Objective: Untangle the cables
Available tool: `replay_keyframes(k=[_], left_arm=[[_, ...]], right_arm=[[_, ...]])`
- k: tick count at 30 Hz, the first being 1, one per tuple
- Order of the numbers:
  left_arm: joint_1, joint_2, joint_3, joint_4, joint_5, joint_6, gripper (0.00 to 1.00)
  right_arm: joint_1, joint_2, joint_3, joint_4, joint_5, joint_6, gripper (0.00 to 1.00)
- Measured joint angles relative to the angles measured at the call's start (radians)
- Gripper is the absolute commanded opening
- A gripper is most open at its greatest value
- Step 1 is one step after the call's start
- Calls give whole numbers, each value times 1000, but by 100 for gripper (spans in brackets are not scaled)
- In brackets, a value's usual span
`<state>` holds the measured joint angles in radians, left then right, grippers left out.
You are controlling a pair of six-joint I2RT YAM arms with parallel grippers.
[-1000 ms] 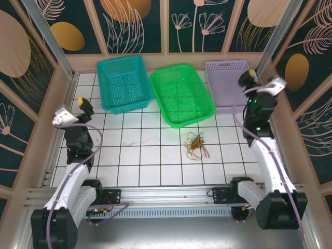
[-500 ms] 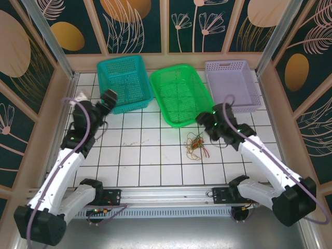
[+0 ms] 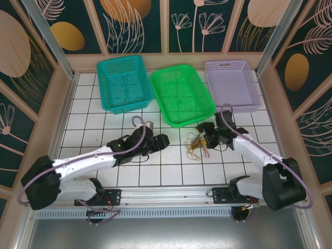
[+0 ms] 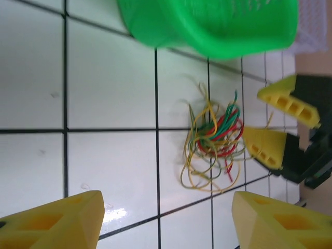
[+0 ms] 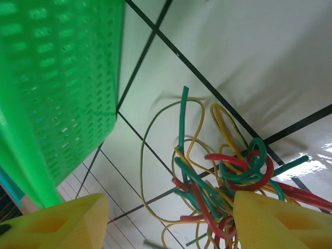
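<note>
Untangling not yet begun: the cables [image 3: 196,144] lie in one clump on the white tiles, centre-right of the overhead view.
Left gripper [image 3: 162,141] and right gripper [image 3: 204,133] flank them, jaws apart, holding nothing; every strand is left to separate.

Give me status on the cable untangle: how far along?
Done: nothing. The cables are one knotted clump on the tiles by the green basket. In hand: right pincer sits at the clump's edge, jaws apart, gripping nothing; left pincer faces it from the other side, open, apart from the clump. Left: grasp strands and pull every cable free.
</note>
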<state>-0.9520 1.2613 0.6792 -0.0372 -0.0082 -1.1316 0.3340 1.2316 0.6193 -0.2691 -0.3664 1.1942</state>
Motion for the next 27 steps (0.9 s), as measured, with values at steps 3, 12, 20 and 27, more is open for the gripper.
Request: replay_keyframes(k=[3,12,20,27], left_arm=[[-22,83,9,63,31,-14,74],[-48,345,147,227,118,-68,72],[-59,428,171,278,126,-144,20],[-59,422,172,249,69,-160,0]], right_arm=[[10,18,-3,3,2,-10,54],[23,35,-74,69,4,-39,0],[43,-58,-69,23,-8,-63,0],[45,-120,-69,-19,-29,-72,0]])
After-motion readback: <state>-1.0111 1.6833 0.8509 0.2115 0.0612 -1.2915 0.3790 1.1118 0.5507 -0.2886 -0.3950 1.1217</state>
